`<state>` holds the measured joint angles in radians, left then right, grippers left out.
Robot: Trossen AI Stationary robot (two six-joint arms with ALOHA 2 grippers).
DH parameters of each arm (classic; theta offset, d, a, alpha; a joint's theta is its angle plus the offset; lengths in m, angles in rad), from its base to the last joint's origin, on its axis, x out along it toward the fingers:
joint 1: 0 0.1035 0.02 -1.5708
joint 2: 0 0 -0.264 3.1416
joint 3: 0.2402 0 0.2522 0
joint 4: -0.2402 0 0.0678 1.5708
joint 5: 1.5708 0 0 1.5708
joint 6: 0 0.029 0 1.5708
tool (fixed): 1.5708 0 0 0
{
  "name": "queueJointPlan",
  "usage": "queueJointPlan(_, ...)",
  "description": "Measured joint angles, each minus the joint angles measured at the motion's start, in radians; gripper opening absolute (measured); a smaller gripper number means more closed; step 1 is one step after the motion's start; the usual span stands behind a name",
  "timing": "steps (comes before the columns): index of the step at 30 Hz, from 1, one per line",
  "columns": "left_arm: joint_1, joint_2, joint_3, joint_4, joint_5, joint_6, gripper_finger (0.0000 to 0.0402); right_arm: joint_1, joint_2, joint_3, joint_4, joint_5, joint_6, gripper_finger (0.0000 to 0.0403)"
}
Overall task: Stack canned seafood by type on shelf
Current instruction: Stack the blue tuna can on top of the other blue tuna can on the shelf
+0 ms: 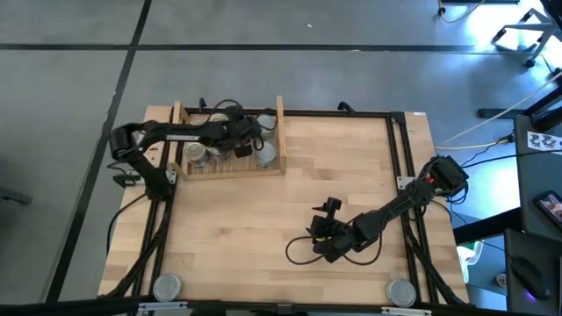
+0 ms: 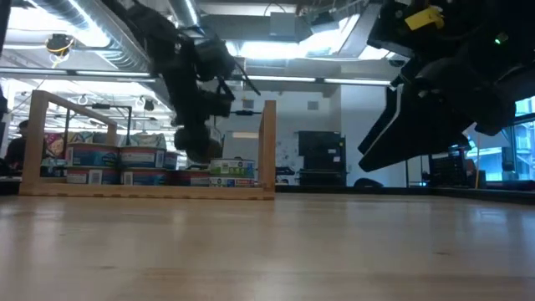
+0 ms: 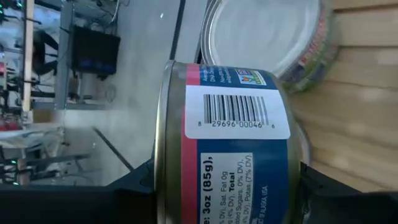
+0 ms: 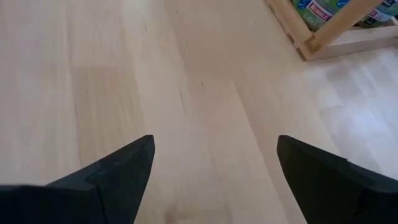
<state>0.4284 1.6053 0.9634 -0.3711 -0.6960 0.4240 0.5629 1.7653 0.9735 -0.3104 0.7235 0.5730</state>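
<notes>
meanwhile left hand [image 3: 227, 180] grasps a can [image 3: 227, 143] over the shelf [image 1: 230, 167]; right hand [image 4: 214, 168] released.

- Grey concrete floor [image 1: 263, 79] crossed by dark lines surrounds the pale wooden counter [image 1: 263, 219].
- Bright ceiling lights [image 2: 276, 50] and exposed ducts [image 2: 92, 33] run overhead.
- Dark monitors [image 2: 322, 155] stand against a white wall [image 2: 359, 117].
</notes>
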Motion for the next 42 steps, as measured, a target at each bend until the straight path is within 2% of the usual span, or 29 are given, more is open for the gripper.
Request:
queueJointPlan(5, 0.054, 0.069, 0.0, 0.077, -0.041, 0.052, 0.0173, 0.0, 0.0, -0.013, 0.024, -0.001, 0.005, 0.034)
queueJointPlan(11, 0.076, 0.075, 0.0, 0.038, -0.044, 0.05, 0.0188, 0.0, 0.0, -0.013, 0.029, -0.018, 0.006, 0.034)
queueJointPlan(20, 0.061, 0.071, 0.001, 0.03, 0.043, 0.047, 0.0231, 0.0, 0.0, -0.013, 0.026, -0.019, 0.006, 0.034)
queueJointPlan(29, 0.055, 0.071, 0.067, -0.169, 0.096, -0.014, 0.0268, 0.0, 0.0, -0.013, 0.025, -0.016, 0.003, 0.034)
queueJointPlan(42, 0.063, 0.07, 0.076, -0.17, 0.093, -0.03, 0.0271, 0.0, 0.0, -0.012, 0.03, -0.01, 0.006, 0.034)
